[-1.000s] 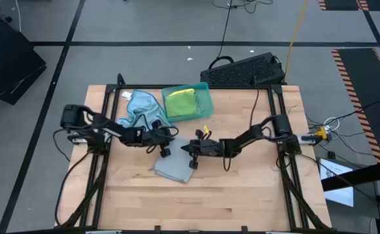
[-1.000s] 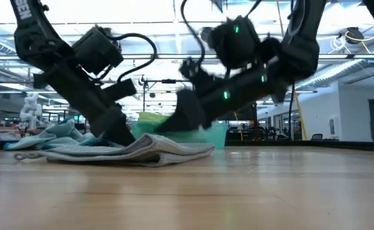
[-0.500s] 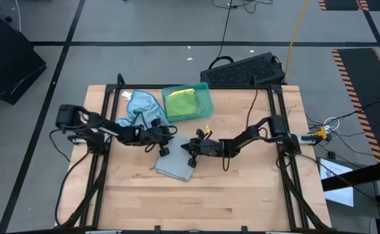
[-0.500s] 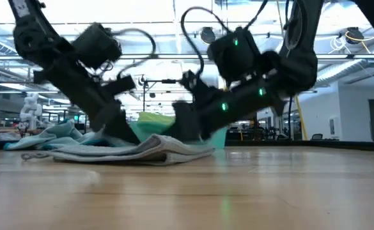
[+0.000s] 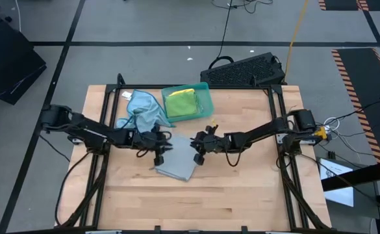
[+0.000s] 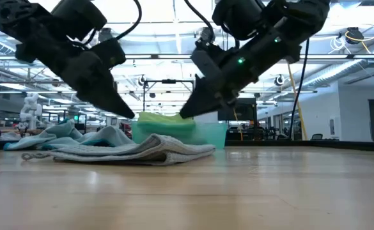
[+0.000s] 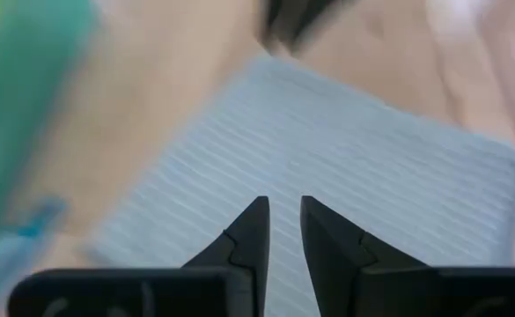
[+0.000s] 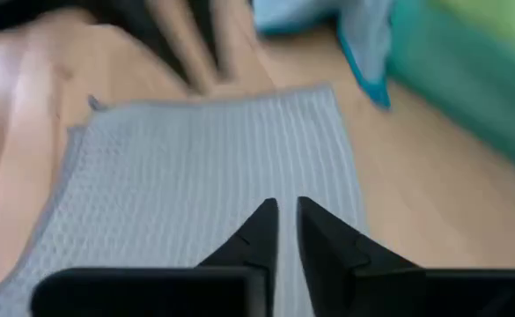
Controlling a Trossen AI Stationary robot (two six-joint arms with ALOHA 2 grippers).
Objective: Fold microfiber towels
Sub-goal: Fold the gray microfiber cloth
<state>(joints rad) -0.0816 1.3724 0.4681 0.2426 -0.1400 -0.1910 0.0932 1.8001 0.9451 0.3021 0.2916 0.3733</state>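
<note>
Grey towel (image 5: 175,166): folded, flat at mid-counter (image 5: 241,201), released. Left hand (image 5: 158,151) and right hand (image 5: 198,149): both have risen clear since a second ago, fingers narrowly apart, holding nothing; fold judged complete. Light blue towel (image 5: 141,107): crumpled, just beside the teal tray (image 5: 204,96), which holds the yellow-green towel (image 5: 181,102). Open counter lies on the near side and to the right; edges well apart from the work.

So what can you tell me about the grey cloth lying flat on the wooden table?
The grey ribbed microfiber towel lies folded on the wooden table, a soft flat rectangle with layered edges showing in the low view. It sits near the table's middle, just in front of the crumpled light blue towel. Nothing holds it: the left gripper and right gripper hang above it, empty.
</note>
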